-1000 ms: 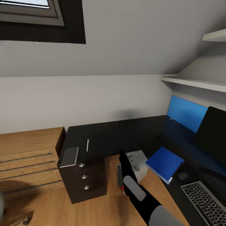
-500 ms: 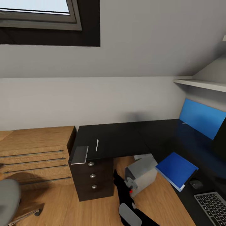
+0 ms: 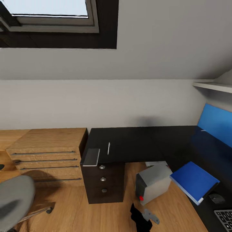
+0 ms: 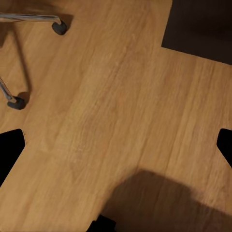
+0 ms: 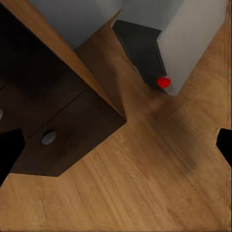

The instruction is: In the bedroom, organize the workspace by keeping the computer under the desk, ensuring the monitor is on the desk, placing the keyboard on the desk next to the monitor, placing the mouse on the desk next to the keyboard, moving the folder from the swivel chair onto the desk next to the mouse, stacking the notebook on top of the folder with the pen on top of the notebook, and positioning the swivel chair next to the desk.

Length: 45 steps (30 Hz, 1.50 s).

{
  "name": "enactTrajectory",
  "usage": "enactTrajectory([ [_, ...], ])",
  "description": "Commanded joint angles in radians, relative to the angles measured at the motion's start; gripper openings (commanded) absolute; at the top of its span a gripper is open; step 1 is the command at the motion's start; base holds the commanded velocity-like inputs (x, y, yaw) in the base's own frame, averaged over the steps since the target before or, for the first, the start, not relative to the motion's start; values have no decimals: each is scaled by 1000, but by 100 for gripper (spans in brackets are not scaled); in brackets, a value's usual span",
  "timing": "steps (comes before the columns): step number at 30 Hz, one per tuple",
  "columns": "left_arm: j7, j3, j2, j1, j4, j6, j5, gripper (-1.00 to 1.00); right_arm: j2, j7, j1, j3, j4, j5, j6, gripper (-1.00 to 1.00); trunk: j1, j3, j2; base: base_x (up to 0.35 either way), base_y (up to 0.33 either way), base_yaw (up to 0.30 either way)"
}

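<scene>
A glossy black L-shaped desk (image 3: 135,145) fills the corner under a sloped grey wall and a skylight (image 3: 48,8), with wooden floor (image 3: 74,209) below and a light wooden drawer chest (image 3: 45,154) beside its dark drawer unit (image 3: 103,183). The notebook (image 3: 91,157) lies at the desk's near corner, the pen (image 3: 109,148) just beside it. The folder (image 3: 194,181) overhangs the desk edge near the mouse (image 3: 216,198); the keyboard (image 3: 225,218) is cut off at the frame's corner. The computer (image 3: 153,184) stands tilted on the floor by the desk. The swivel chair (image 3: 14,199) is partly cropped. The right claw (image 3: 146,216) is barely visible, but both claws are spread open.
</scene>
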Motion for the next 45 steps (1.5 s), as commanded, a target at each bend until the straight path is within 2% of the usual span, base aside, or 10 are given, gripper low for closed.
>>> enactTrajectory([
  [1, 7, -9, 1, -1, 1, -5, 9, 100, 0, -9, -1, 8, 15, 1, -3, 100, 0, -1, -1, 0, 0, 217],
  [5, 6, -9, 2, -1, 1, -6, 9, 100, 0, -8, -1, 9, 87, 4, -5, 100, 0, -1, -1, 9, 27, 163],
  [13, 6, -10, 1, -1, 1, -6, 9, 100, -9, -6, -1, 15, 132, 12, -1, 100, 0, -1, -1, 83, 209, 18],
  [14, 5, -11, 0, -1, 1, -2, 10, 100, -12, -6, -1, 29, 140, 35, 1, 100, 0, -1, -1, 111, 270, 1],
  [23, 4, -11, -5, -1, 1, 0, 11, 100, -9, -5, -1, 39, 142, 55, 0, 100, 0, -1, -1, 57, 286, 0],
  [31, 4, -13, -7, -1, 0, -3, 11, 100, -9, -6, -1, 40, 142, 105, -1, 100, 0, -1, -1, 6, 275, 0],
  [32, 4, -17, -9, -1, 1, -2, 9, 100, -8, -6, -1, 40, 142, 122, -1, 100, 0, -1, -1, 0, 17, 137],
  [34, 4, -25, -9, -1, 1, -2, 9, 100, -7, -6, -1, 40, 142, 123, -1, 100, 0, -1, -1, 0, 12, 167],
  [39, 12, -132, -10, -1, 1, -2, 11, 100, -7, -6, -1, 40, 142, 125, -1, 100, 0, -1, -1, 0, 10, 224],
  [45, 12, -147, -10, -1, 1, -3, 10, 100, -9, -6, -1, 40, 143, 126, -1, 100, 0, -3, -1, 0, 68, 120],
])
